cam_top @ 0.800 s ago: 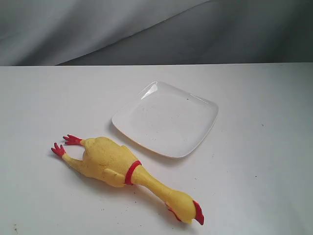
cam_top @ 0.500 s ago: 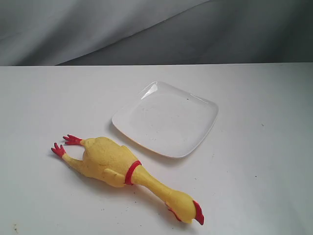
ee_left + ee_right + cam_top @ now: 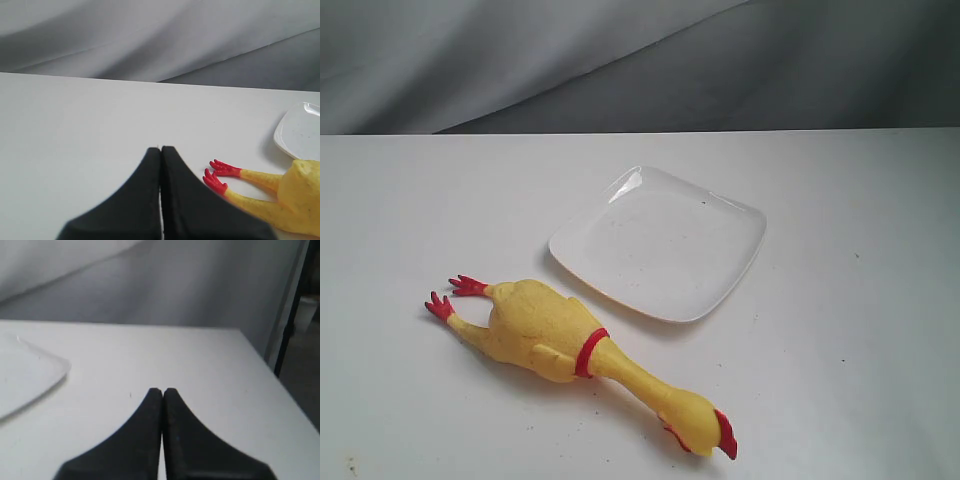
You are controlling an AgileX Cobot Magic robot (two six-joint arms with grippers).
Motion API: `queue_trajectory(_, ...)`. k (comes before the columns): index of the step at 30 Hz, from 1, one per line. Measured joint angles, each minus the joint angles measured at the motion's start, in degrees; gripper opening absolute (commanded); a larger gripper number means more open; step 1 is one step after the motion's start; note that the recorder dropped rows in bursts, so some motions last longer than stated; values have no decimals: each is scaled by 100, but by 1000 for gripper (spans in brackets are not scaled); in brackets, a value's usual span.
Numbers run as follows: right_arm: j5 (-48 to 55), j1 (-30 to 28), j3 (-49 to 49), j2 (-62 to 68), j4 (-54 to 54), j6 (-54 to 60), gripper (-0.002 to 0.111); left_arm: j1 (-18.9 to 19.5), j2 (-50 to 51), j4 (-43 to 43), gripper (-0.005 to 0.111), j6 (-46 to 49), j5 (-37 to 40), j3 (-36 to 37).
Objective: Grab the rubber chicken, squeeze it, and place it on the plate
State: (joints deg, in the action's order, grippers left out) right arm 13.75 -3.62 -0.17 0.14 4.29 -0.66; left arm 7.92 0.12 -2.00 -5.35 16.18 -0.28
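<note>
Left gripper (image 3: 160,149), jaws pressed together and empty, is held well above the table. Right gripper (image 3: 162,390), likewise closed and empty, is held up too, away from the plate (image 3: 27,375).

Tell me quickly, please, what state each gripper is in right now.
Left gripper: closed, holding nothing.
Right gripper: closed, holding nothing.

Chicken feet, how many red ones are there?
2. The near foot and the far foot lie side by side on the table, at the rubber chicken's end opposite its head.
</note>
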Motion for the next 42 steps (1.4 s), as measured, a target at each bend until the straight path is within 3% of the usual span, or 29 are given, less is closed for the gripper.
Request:
queue_trajectory(20, -4883, 0, 0, -14, 257, 174, 0, 0, 0, 0, 0, 0, 0, 0)
queue_trajectory(24, -5800, 0, 0, -14, 257, -961, 0, 0, 0, 0, 0, 0, 0, 0)
queue_trajectory(27, -5706, 0, -112, -14, 257, -2087, 0, 0, 0, 0, 0, 0, 0, 0)
queue_trajectory(33, -3811, 0, -1339, 974, 502, -3249, 0, 0, 0, 0, 0, 0, 0, 0)
queue_trajectory(36, -3187, 45, -2197, 1950, 1997, -4221, 0, 0, 0, 0, 0, 0, 0, 0)
queue_trajectory(38, -3028, 330, -2977, 3043, 4381, -6072, 0, 0, 0, 0, 0, 0, 0, 0)
queue_trajectory(39, -3220, 529, -3487, 3854, 6202, -7524, 0, 0, 0, 0, 0, 0, 0, 0)
queue_trajectory(41, -4223, 713, -4419, 5040, 8515, -9584, 0, 0, 0, 0, 0, 0, 0, 0)
queue_trajectory(42, -4705, 737, -4680, 5454, 8832, -9871, 0, 0, 0, 0, 0, 0, 0, 0)
